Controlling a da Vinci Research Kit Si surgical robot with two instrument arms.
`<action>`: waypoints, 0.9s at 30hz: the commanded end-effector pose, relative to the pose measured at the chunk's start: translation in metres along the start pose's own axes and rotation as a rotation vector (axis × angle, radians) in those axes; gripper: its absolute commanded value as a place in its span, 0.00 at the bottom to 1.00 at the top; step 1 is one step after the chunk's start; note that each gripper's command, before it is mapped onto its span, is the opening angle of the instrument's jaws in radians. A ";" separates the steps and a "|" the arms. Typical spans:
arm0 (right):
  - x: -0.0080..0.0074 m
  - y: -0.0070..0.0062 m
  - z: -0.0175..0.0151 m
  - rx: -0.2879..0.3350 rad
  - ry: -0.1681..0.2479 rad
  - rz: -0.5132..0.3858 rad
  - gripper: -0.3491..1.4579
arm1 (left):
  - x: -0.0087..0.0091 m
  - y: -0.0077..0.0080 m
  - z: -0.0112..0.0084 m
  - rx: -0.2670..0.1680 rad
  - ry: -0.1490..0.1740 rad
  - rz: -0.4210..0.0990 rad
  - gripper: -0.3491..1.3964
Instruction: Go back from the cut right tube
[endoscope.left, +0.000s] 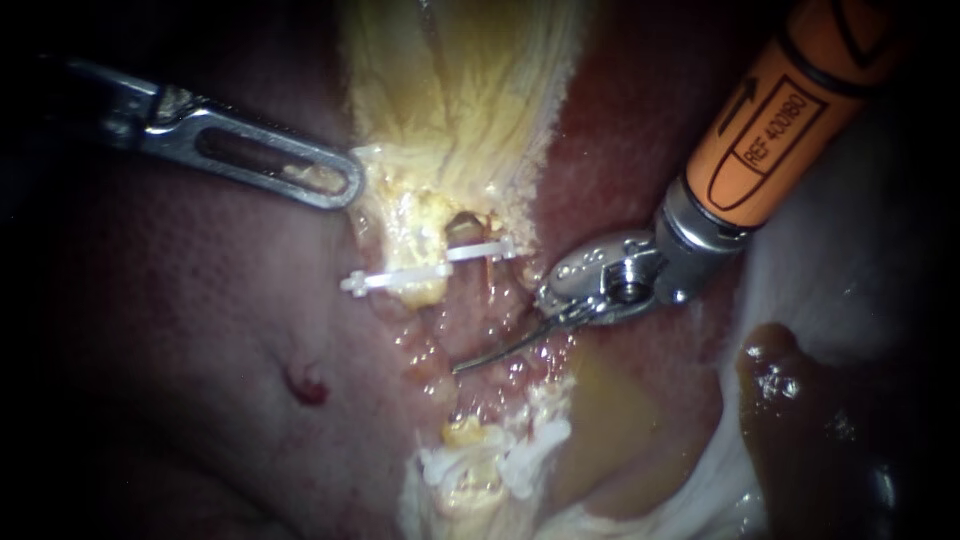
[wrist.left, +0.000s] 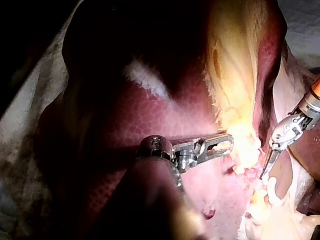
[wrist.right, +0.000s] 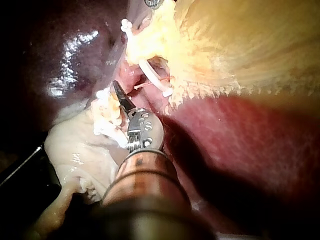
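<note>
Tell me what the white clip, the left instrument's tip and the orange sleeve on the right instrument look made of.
The clip: likely plastic, white and matte, a thin bar with a knobbed end. Tip of the left instrument: metal, silver-grey, bright glints along its slotted edge. The orange sleeve on the right instrument: probably plastic or a coated cover, smooth with soft sheen.

- Two instruments are showing: the left instrument (endoscope.left: 345, 185) and the right instrument (endoscope.left: 470, 365).
- Two white clips are sitting near the middle: a long clip (endoscope.left: 395, 277) and a short clip (endoscope.left: 485, 249).
- The lower clips (endoscope.left: 525, 450) are bunching together, and their number is unclear.
- One gallbladder (endoscope.left: 460, 90) and one liver (endoscope.left: 200, 300) are showing.
</note>
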 end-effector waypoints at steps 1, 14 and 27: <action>0.0000 -0.0001 0.0000 0.000 0.000 0.001 0.00 | 0.0000 0.0000 0.0000 0.000 0.000 0.000 0.00; 0.0003 -0.0019 0.0006 -0.021 0.082 0.037 0.88 | 0.0000 0.0004 -0.0001 0.001 0.000 0.001 0.00; -0.0008 -0.0037 -0.0011 -0.303 0.113 0.008 0.98 | 0.0001 0.0005 -0.0002 0.001 0.001 0.001 0.00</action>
